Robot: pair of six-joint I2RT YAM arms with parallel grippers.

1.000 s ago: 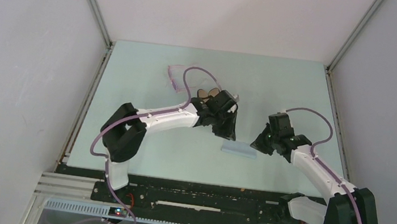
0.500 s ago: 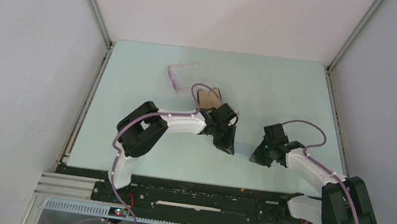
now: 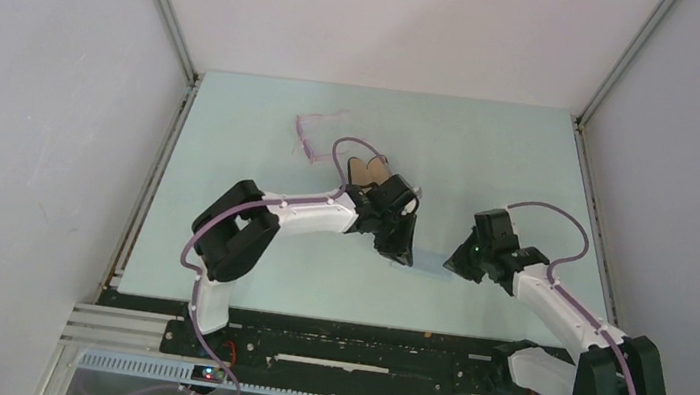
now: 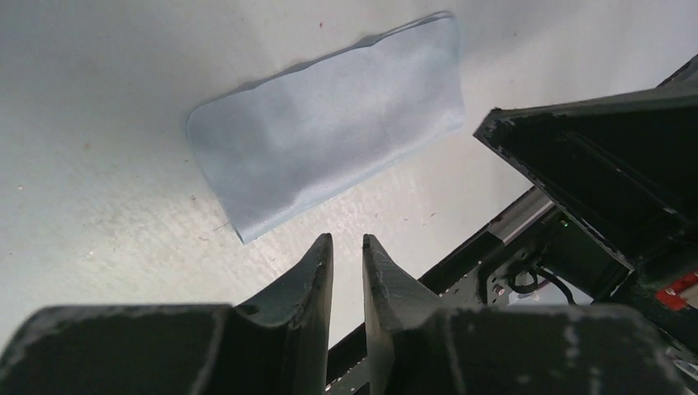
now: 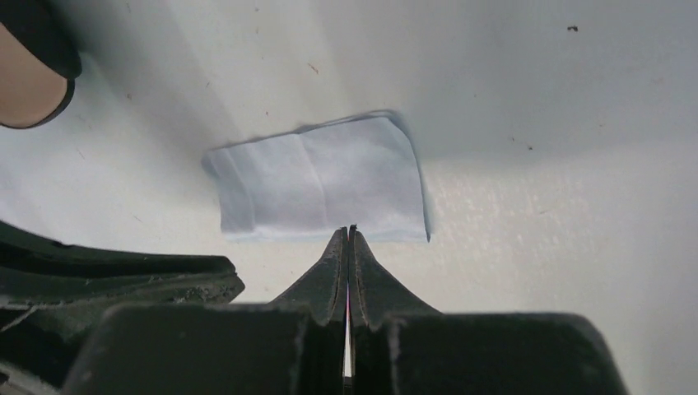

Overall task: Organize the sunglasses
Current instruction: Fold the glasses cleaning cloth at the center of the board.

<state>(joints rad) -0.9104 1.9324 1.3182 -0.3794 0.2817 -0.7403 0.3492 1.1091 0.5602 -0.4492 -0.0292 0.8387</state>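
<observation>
The sunglasses (image 3: 313,138) are lying on the far left part of the table (image 3: 503,146). They are well apart from both claws, and neither arm is touching them. They are sitting just beyond the case (image 3: 365,170), a black oblong that is lying open with its tan lining showing. The wrist of the left arm is partly hiding the case from above.

The left arm is reaching over the middle of the table, with the left claw (image 4: 342,247) pointing down close to the surface. Its fingers are standing slightly spread, with a narrow gap showing between them and nothing in that gap.

A small blue-grey cloth (image 4: 329,123) is lying flat and folded on the table just ahead of those tips. In the left wrist view the left claw is not touching it.

The right arm is reaching in from the right side. The right claw (image 5: 349,234) is pressed together, tip against tip, and is pinching nothing. In the right wrist view its tips are lining up with the near edge of the cloth. The pictures are not showing whether the tips are touching the fabric or hanging just above it.

From above, the cloth is lying between the two claws, which are facing each other across it. Both claws are hiding only its ends in that view.
</observation>
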